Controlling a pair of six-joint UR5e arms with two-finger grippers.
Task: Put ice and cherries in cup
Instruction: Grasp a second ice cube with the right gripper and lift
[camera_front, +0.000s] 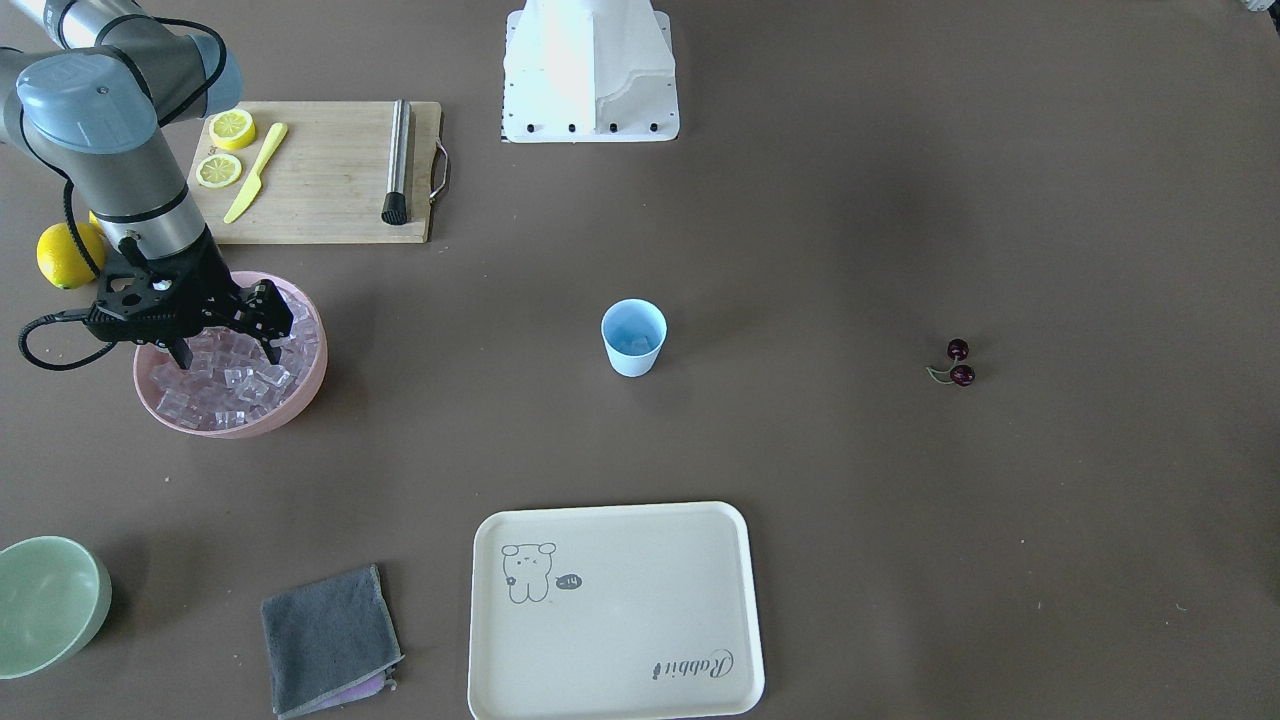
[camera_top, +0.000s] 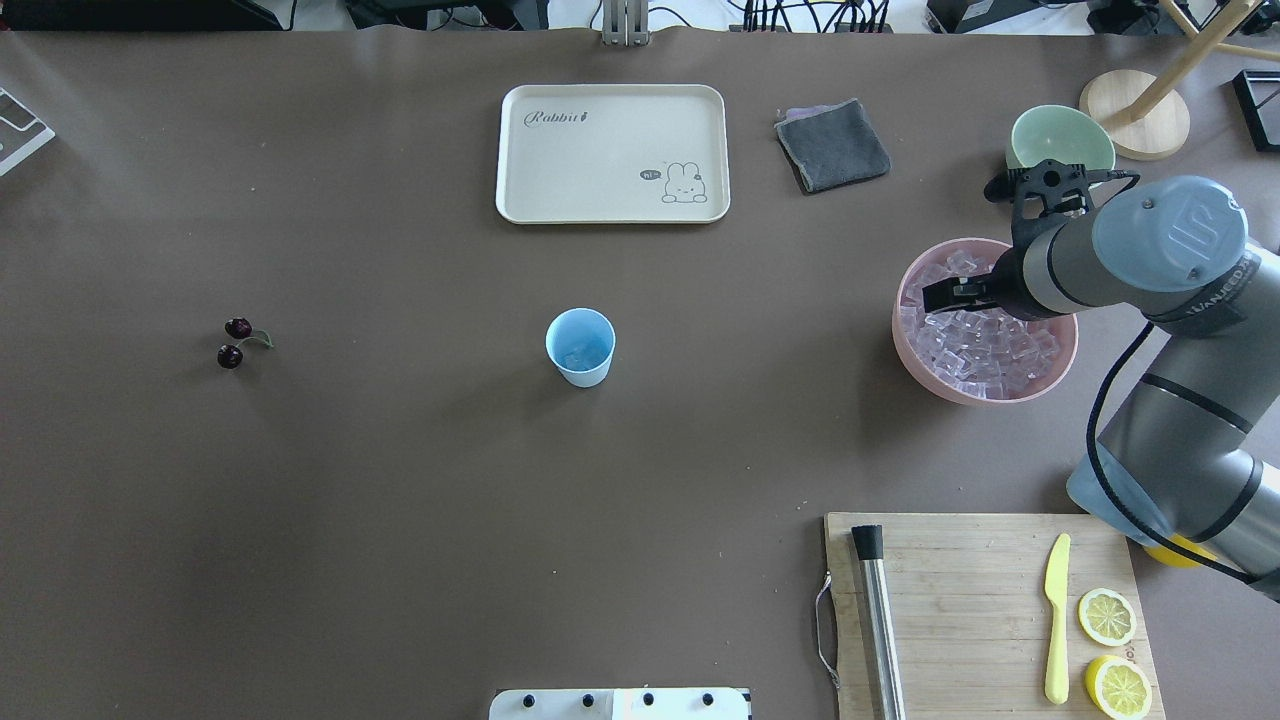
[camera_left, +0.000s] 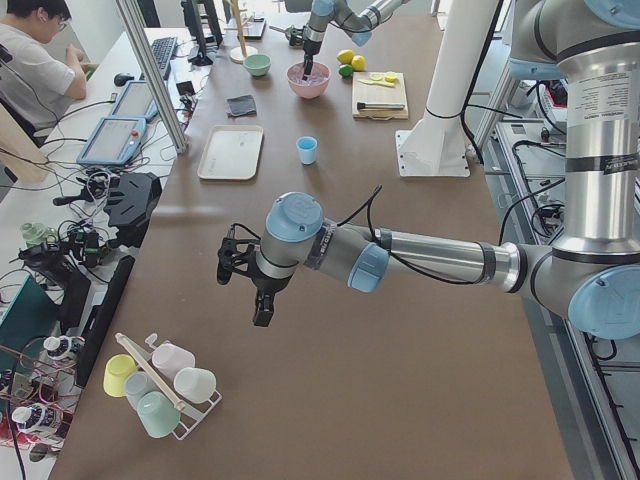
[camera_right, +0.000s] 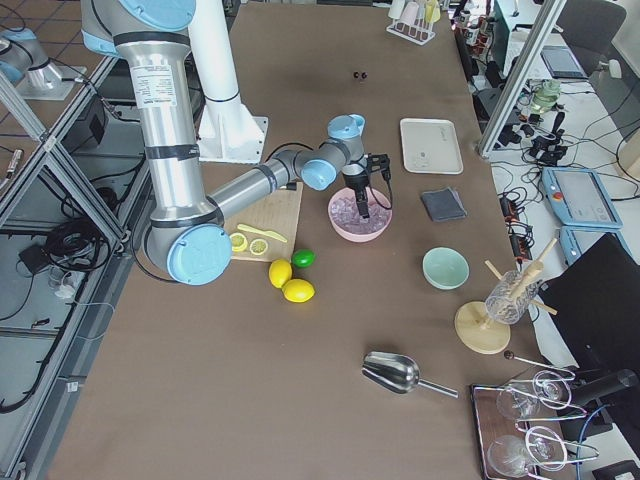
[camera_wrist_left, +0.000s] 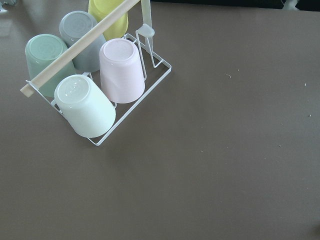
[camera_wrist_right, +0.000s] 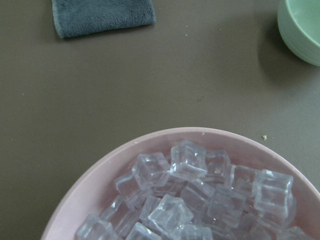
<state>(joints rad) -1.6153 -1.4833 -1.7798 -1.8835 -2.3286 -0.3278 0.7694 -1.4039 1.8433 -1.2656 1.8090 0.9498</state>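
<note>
The light-blue cup (camera_front: 633, 338) stands upright mid-table, also in the overhead view (camera_top: 580, 347). The two dark cherries (camera_front: 958, 362) lie far off on the bare table (camera_top: 235, 342). Clear ice cubes (camera_front: 230, 390) fill a pink bowl (camera_front: 305, 385), and they show close up in the right wrist view (camera_wrist_right: 200, 195). My right gripper (camera_front: 225, 352) is open, with its fingertips above the ice in the bowl (camera_top: 1000, 395). My left gripper (camera_left: 255, 300) hovers over the table's far end near a cup rack. It is open.
A cutting board (camera_front: 330, 190) with lemon slices, a yellow knife and a metal muddler lies behind the bowl. A whole lemon (camera_front: 62, 255) sits beside it. A mint-green bowl (camera_front: 45, 600), a grey cloth (camera_front: 325, 635) and a cream tray (camera_front: 615, 610) lie along the front edge.
</note>
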